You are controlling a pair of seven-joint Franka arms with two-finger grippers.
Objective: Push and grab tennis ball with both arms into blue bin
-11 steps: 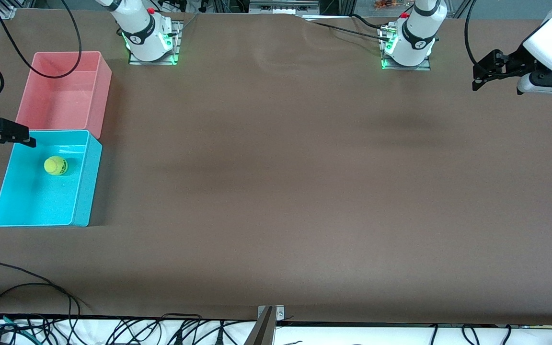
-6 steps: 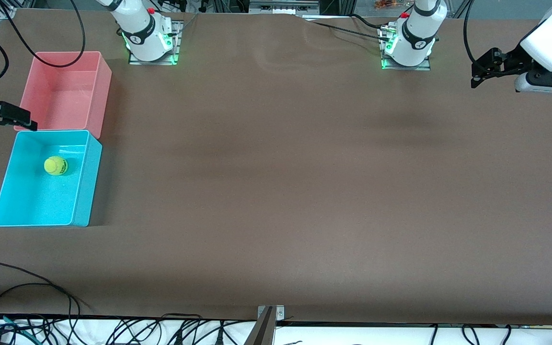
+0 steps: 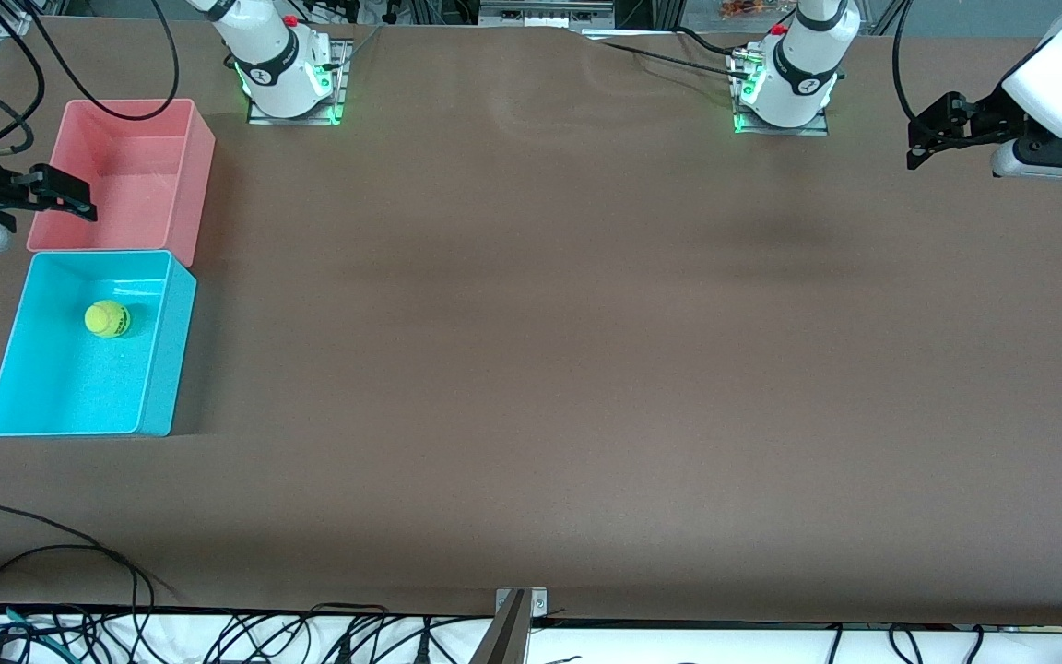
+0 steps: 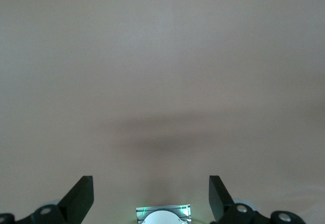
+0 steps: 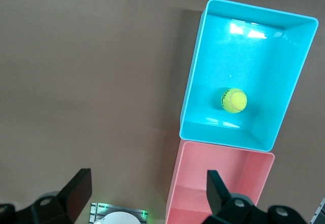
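The yellow-green tennis ball (image 3: 108,319) (image 5: 233,100) lies on the floor of the blue bin (image 3: 170,350) (image 5: 195,76), in the half closer to the pink bin. My right gripper (image 3: 79,198) (image 5: 147,183) hangs open and empty in the air over the pink bin's outer edge at the right arm's end of the table. Its fingers (image 5: 78,188) stand wide apart. My left gripper (image 3: 916,143) (image 4: 151,188) waits open and empty above bare table at the left arm's end, fingers (image 4: 84,193) spread.
A pink bin (image 3: 202,175) (image 5: 177,183) of like size touches the blue bin on its side farther from the front camera. The two arm bases (image 3: 291,88) (image 3: 784,92) stand along the table's back edge. Cables (image 3: 52,553) trail at the front edge.
My right gripper has pulled away from the blue bin's corner and now hangs over the pink bin's edge. The ball has stayed still in the blue bin. The left arm has hardly moved.
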